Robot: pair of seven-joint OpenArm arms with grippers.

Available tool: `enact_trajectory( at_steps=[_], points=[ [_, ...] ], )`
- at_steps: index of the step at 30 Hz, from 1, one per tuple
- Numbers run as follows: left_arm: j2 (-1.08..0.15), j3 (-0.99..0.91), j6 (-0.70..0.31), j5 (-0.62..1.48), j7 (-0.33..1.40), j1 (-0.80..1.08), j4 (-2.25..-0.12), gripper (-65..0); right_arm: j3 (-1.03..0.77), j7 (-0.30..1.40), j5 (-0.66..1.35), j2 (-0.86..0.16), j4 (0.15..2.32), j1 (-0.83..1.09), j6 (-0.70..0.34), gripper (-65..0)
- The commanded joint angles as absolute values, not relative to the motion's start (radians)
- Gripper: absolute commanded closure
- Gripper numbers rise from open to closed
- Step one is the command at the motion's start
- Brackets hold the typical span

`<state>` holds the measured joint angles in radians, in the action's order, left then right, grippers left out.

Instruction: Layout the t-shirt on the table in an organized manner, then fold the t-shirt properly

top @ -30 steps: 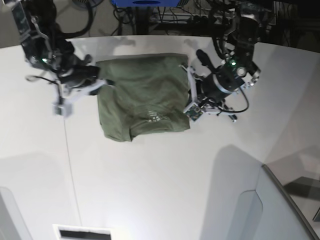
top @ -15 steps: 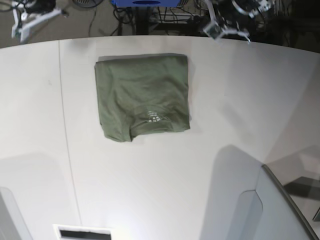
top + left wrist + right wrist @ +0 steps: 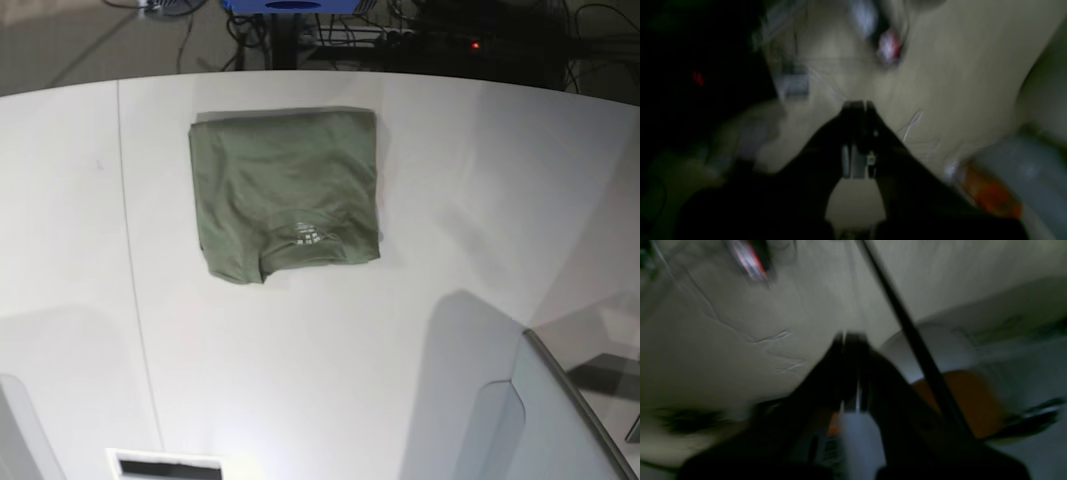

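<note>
Table (image 3: 420, 230): white top, curved far edge, thin dark seam down the left; bare surface on every side of the cloth. Left gripper (image 3: 858, 106) and right gripper (image 3: 848, 338): jaws pressed together, grasping nothing, both views blurred. T-shirt (image 3: 285, 190): olive-green, folded into a compact rectangle near the far edge, small white logo facing up, lower left corner bulging slightly.

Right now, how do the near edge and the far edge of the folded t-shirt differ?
On the t-shirt, the far edge runs straight and even, parallel to the table's curved far rim; the near edge is uneven, stepping down into a rounded lobe at the base view's left corner. The small white logo sits close to the near edge, well away from the far edge. Both lie flat on the table, with neither hand touching them.
</note>
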<state>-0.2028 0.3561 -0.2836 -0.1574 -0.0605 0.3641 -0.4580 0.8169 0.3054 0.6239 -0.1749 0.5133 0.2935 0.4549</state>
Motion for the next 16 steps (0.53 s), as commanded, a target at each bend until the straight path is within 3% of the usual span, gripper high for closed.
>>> enact_trajectory(
  at_steps=[1, 4, 7, 16],
  points=[
    [-0.205, 0.407, -0.288, -0.157, -0.111, 0.321, -0.291, 0.0, 0.897, 0.216, 0.618, -0.154, 0.351, 0.271, 0.472, -0.6],
    [-0.168, 0.516, -0.282, -0.156, -0.328, 0.203, 0.000, 0.0, 1.087, -0.127, 0.625, -0.028, 0.012, 0.240, 0.470, -0.8],
    [-0.203, 0.481, -0.280, -0.154, -0.449, 0.202, 0.000, 0.0, 1.127, -0.381, 0.625, -0.022, 0.000, 0.271, 0.470, -0.8],
    [-0.232, 0.414, -0.280, -0.163, -0.453, 0.223, -0.071, 0.0, 0.921, -0.378, 0.625, -0.054, 0.074, 0.277, 0.470, -0.2]
  ],
)
